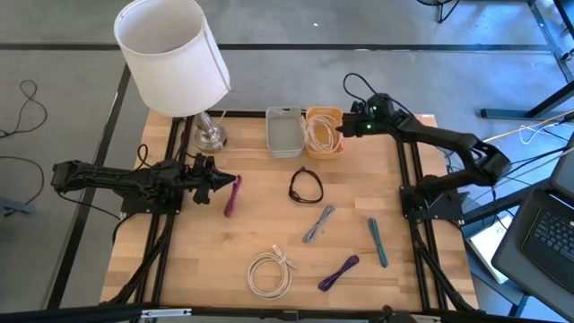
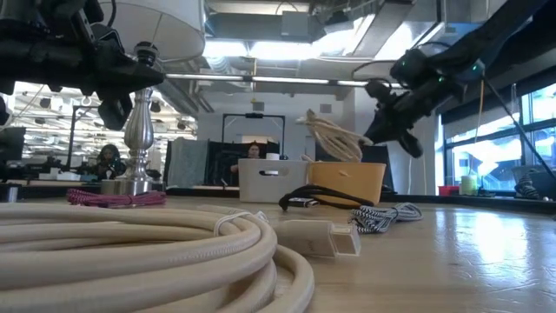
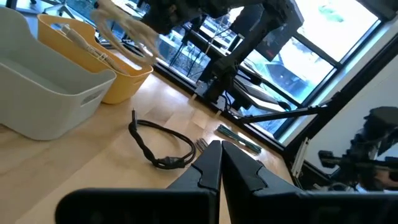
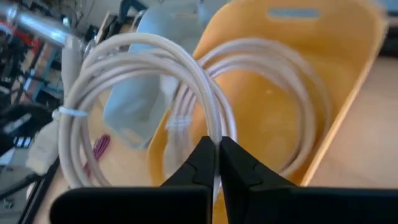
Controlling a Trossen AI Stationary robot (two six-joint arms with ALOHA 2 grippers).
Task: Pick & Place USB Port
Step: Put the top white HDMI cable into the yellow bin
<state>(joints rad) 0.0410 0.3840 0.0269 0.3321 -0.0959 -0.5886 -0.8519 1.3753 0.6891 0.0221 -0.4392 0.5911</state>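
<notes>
Two arms: my right claw (image 4: 216, 155) reaches above the yellow bin (image 4: 323, 81), pinching a cream cable coil (image 4: 143, 68); my left claw (image 1: 215, 181), pressed together, is held level well above the desk (image 1: 269, 224).

- The high view is evenly bright; the wooden tabletop (image 1: 269, 224) shows only soft, faint shadows.
- In the low view, ceiling lights and windows (image 2: 486, 130) glare behind silhouetted arms, and the nearest cream cable coil (image 2: 148, 252) is large and soft.
- The left wrist view has bluish daylight through glass.
- The right wrist view is blurred on the held cream cable (image 4: 155, 93) and yellow bin (image 4: 311, 81).
</notes>
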